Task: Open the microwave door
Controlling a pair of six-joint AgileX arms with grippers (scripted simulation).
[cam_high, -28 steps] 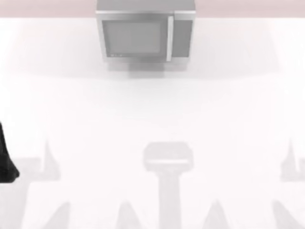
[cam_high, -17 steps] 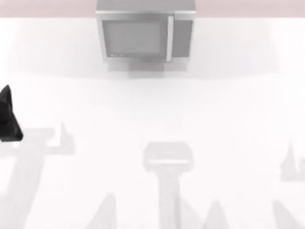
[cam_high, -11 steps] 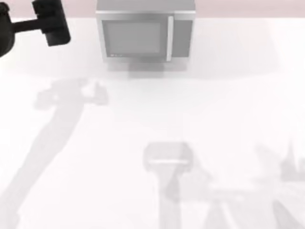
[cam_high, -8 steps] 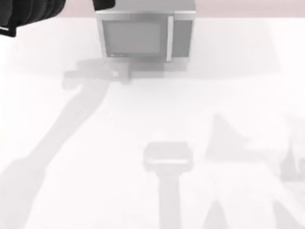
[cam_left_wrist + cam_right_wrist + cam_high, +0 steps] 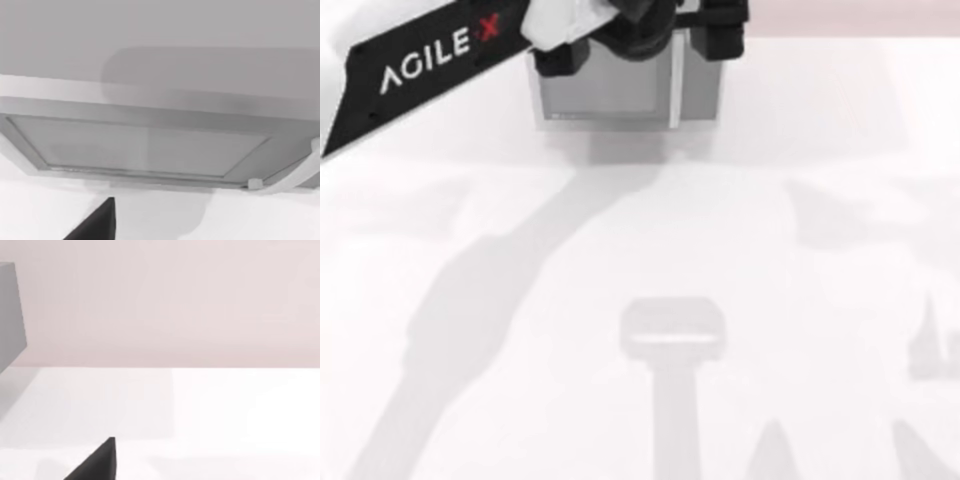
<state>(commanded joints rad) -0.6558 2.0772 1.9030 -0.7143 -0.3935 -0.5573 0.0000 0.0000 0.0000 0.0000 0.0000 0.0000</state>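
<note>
The microwave (image 5: 620, 85) stands at the table's far edge, a little left of centre. The microwave door (image 5: 605, 92) lies flush against it, its pale bar handle (image 5: 675, 92) next to the control panel (image 5: 703, 90). My left arm reaches in from the far left across the microwave's top. My left gripper (image 5: 718, 28) hangs open above the handle and control panel, touching nothing. The left wrist view looks down over the door (image 5: 140, 147) and the handle's end (image 5: 305, 172), with one dark fingertip (image 5: 100, 227) showing. The right gripper is out of the top view; one of its fingertips (image 5: 102, 462) shows, nothing beside it.
A pink wall (image 5: 175, 300) runs behind the white table (image 5: 640, 250). The microwave's grey side (image 5: 10, 315) shows at the edge of the right wrist view. Only arm shadows lie across the tabletop.
My left arm has swung from the table's left edge up and across to above the microwave's top right. The door has not moved.
</note>
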